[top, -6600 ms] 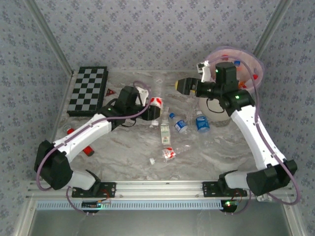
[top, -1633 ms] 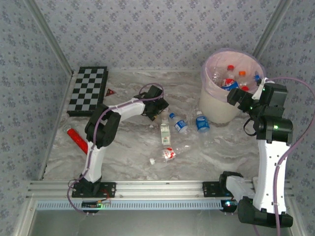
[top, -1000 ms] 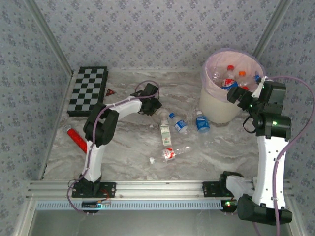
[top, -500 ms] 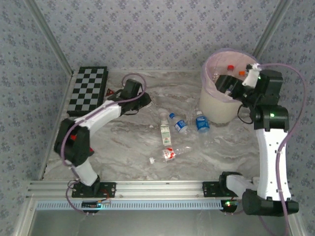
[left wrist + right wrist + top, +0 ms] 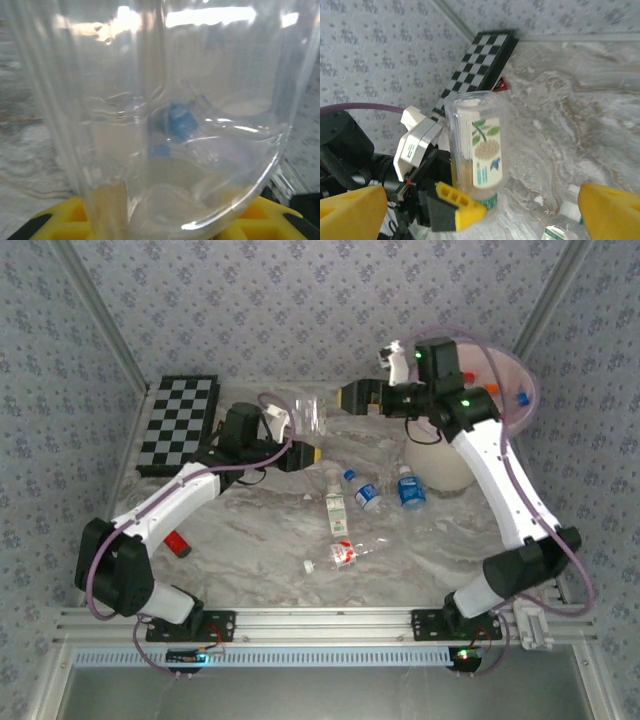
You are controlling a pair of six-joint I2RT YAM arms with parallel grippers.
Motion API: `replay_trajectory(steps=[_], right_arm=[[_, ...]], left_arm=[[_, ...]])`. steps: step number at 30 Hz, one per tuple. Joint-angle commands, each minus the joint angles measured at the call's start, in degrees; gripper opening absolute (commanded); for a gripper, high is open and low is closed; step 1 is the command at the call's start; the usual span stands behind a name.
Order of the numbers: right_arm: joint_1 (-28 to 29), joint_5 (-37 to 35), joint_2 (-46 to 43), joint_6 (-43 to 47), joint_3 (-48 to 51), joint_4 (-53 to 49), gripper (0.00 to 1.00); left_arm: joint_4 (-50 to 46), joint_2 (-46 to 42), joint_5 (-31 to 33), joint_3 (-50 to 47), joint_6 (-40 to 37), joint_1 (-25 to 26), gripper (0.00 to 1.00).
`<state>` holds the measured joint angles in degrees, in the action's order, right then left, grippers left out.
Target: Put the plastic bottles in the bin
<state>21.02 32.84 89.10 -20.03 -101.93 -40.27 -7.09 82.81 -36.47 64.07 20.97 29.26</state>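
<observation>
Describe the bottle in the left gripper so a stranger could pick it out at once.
Start at the chequered board at the far left. Just right of it the left gripper holds a clear bottle. Unlike the bottles lying nearby, it is up in the air and shows a green-leaf label.

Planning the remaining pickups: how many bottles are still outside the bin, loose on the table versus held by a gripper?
Loose bottles on table: 4
Held bottle, in left gripper: 1
Total: 5
</observation>
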Motion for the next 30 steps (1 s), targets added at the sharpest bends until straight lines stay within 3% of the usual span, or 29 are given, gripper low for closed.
replay_trajectory(steps=[1,6,13,24,26,27,28,30], right_arm=[[0.9,4.2,2.5,1.7,-2.6,-0.3,1.0],[1.3,12.1,4.4,4.9,-1.0,1.8,1.0],[0.4,14.9,7.0,4.2,-0.3,4.7,0.96],[-2.0,14.8,6.8,3.8,-2.0,2.7,0.49],[-3.1,13.8,5.6,4.1,-3.2,1.4,0.46],[-3.8,13.1,4.9,4.5,-4.3,0.2,0.43],[-4.6,12.4,4.3,4.9,-5.3,-0.7,0.4],[-6.6,10.3,2.8,5.3,-8.1,-2.9,0.37]], left_arm=[[6.6,-1.3,-11.4,-0.5,-1.9,-0.1,0.0],[7.8,-0.8,-16.2,0.3,-2.0,-0.1,0.0],[7.5,0.1,-18.1,1.6,-3.3,1.5,0.0],[5.6,0.2,-10.2,1.8,-4.5,2.5,0.03],[5.2,-0.3,-7.8,1.7,-4.2,2.5,0.16],[5.1,-0.6,-6.6,1.6,-3.9,2.5,0.31],[5.1,-0.9,-5.5,1.5,-3.6,2.5,0.48],[5.2,-2.0,-3.2,1.3,-2.8,2.6,0.93]])
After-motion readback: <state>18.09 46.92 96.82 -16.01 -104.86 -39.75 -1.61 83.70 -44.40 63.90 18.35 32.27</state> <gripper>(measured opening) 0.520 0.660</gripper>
